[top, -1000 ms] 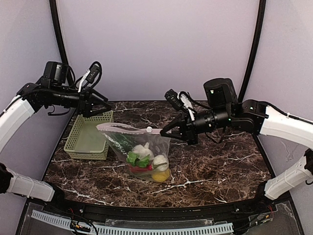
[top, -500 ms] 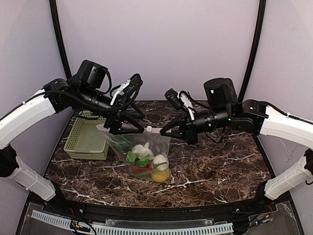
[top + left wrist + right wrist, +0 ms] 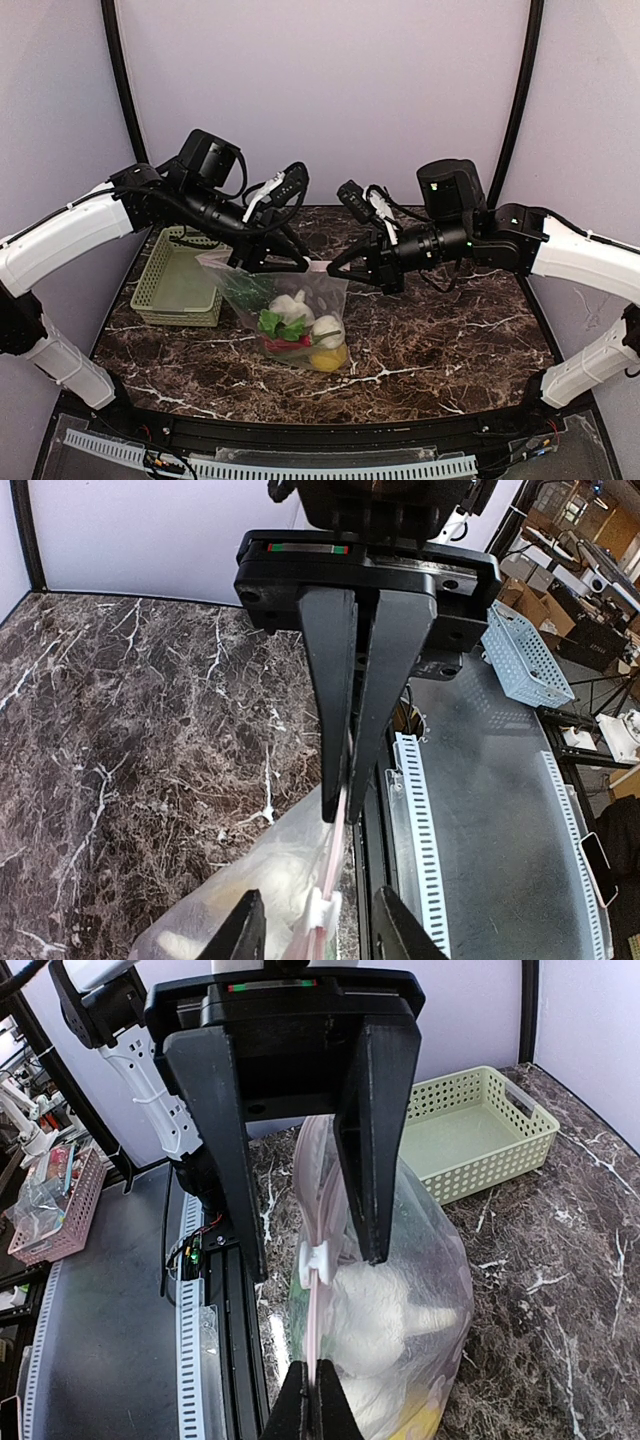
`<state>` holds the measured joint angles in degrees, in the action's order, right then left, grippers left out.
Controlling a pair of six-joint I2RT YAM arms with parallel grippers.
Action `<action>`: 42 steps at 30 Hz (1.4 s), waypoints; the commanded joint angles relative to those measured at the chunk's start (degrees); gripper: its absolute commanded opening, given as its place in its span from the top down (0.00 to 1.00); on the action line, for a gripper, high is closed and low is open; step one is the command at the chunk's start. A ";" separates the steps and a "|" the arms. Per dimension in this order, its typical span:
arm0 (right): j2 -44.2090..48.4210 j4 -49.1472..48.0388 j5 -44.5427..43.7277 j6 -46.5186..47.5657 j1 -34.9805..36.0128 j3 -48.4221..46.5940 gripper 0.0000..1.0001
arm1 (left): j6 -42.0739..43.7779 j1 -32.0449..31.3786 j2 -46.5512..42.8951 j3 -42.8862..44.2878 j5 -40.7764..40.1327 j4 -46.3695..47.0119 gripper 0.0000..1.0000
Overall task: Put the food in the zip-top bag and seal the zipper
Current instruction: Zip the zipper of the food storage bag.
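The clear zip-top bag (image 3: pixel 290 315) hangs upright over the marble table. Inside it lies the food: a yellow lemon (image 3: pixel 328 358), white pieces (image 3: pixel 295 305), a green leaf (image 3: pixel 272 324) and a red chili (image 3: pixel 285 345). My right gripper (image 3: pixel 335 268) (image 3: pixel 312 1390) is shut on the right end of the pink zipper (image 3: pixel 320 1320) and holds the bag up. A white slider (image 3: pixel 315 1260) (image 3: pixel 322 912) sits on that strip. My left gripper (image 3: pixel 292 262) (image 3: pixel 318 910) is open, one finger on each side of the slider, not touching it.
A pale green mesh basket (image 3: pixel 175 285) (image 3: pixel 470 1135) stands on the table's left side, behind the left arm. The table's black front edge and a white slotted rail (image 3: pixel 420 820) run close below the bag.
My left arm has swung right from above the basket to the bag's mouth, and its jaws have narrowed around the slider. The right gripper and the bag have stayed put.
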<state>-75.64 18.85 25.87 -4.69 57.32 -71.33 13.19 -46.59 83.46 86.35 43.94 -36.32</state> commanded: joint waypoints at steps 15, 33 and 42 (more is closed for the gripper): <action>1.01 -3.30 -0.69 -0.27 -0.37 1.01 1.00 | 0.61 -0.34 0.32 1.46 2.48 -1.62 0.99; 4.89 -0.11 -3.44 0.11 -1.21 2.55 1.00 | 5.30 0.30 -1.09 3.24 -4.96 -8.80 0.99; 6.44 1.64 -4.48 0.26 -1.45 3.12 1.00 | 7.20 1.74 -2.27 4.00 -8.40 -13.04 0.99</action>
<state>-72.73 17.82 23.05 -4.78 57.28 -68.79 18.74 -47.09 83.79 89.21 39.77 -40.29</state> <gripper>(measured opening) 0.007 0.064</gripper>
